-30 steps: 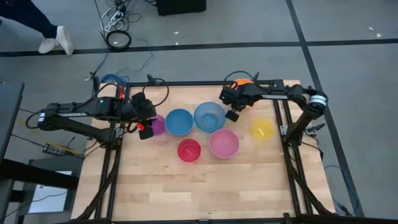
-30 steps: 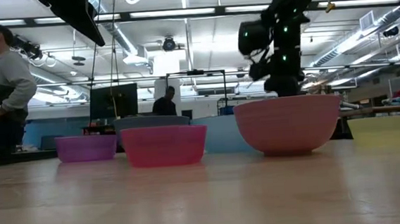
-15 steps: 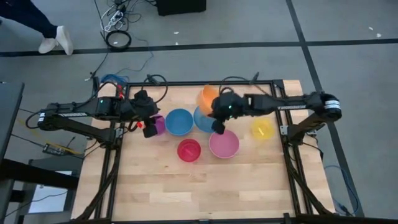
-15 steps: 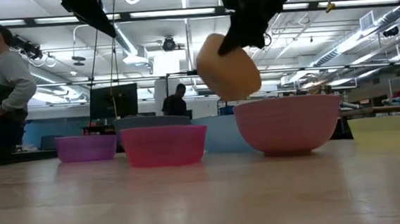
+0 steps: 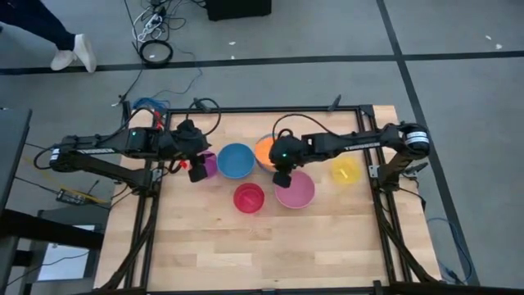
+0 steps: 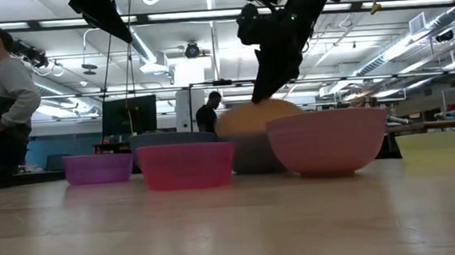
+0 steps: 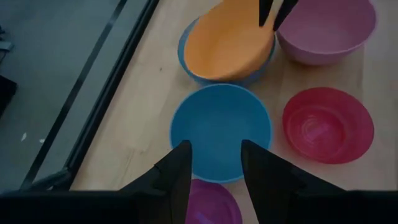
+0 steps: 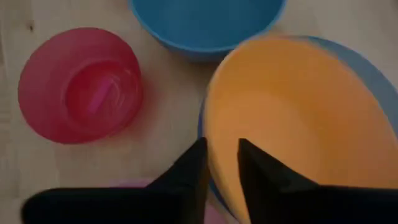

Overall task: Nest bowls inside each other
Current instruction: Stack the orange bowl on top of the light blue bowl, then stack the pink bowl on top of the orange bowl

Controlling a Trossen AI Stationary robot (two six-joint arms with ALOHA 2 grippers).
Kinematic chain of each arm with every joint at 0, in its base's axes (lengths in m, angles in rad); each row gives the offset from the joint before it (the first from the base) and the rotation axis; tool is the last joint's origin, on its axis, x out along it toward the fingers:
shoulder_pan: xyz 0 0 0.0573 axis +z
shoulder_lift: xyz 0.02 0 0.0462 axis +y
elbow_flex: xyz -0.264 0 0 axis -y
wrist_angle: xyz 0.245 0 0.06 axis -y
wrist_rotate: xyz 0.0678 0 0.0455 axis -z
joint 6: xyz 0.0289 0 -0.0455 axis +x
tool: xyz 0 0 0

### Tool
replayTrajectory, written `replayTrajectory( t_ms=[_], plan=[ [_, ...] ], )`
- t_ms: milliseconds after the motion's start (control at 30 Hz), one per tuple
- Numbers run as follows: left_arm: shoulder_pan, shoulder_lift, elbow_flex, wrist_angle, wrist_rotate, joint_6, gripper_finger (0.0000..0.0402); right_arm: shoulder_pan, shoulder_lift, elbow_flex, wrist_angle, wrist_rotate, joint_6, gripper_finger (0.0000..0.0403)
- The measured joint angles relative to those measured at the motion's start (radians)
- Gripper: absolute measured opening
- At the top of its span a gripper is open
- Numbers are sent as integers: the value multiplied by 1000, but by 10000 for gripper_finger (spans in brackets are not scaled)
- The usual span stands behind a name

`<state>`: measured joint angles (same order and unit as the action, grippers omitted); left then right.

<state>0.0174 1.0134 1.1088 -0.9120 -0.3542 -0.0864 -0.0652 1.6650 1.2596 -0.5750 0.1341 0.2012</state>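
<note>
The orange bowl (image 5: pixel 266 151) lies tilted inside the lighter blue bowl (image 7: pixel 249 79) at the table's middle. My right gripper (image 8: pixel 221 162) stands over the orange bowl's near rim, one finger inside and one outside, with a gap between them. The blue bowl (image 5: pixel 236 161) stands to its left, the purple bowl (image 5: pixel 208 164) further left. The pink bowl (image 5: pixel 296 191), red bowl (image 5: pixel 249 197) and yellow bowl (image 5: pixel 345 170) rest on their bases. My left gripper (image 7: pixel 214 162) hangs open above the purple and blue bowls, touching nothing. My right gripper comes slanting down from the right with its fingers (image 8: pixel 189 171) astride the orange bowl's near rim (image 8: pixel 212 152). I cannot tell whether they touch it. The bowl leans in the lighter blue bowl, its near rim raised.
Black frame rails (image 5: pixel 368 164) run along the table's left and right sides. The near half of the wooden table (image 5: pixel 262 246) holds no objects. A person (image 6: pixel 0 95) stands beyond the table at the left in the low view.
My right gripper has carried the orange bowl from the table's far right toward the middle, tipping downward, and lowered it. The bowl, hanging tilted in the air half a second ago, now lies in the lighter blue bowl.
</note>
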Motion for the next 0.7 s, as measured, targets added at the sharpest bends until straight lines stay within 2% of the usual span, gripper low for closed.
replayTrajectory(
  t_ms=[200, 433, 533, 700],
  plan=[
    [0, 0, 0, -27, 6, -5, 147, 43, -35, 101, -247, 34, 98, 135],
    [-19, 0, -7, -153, 52, -81, 147, 139, -62, 120, -633, 50, 322, 141],
    [-41, 0, -31, -150, 53, -86, 147, 179, -62, 94, -669, 54, 394, 143],
    [-65, 0, -93, -95, 53, -102, 147, 193, -61, 33, -590, 73, 435, 143]
  ],
)
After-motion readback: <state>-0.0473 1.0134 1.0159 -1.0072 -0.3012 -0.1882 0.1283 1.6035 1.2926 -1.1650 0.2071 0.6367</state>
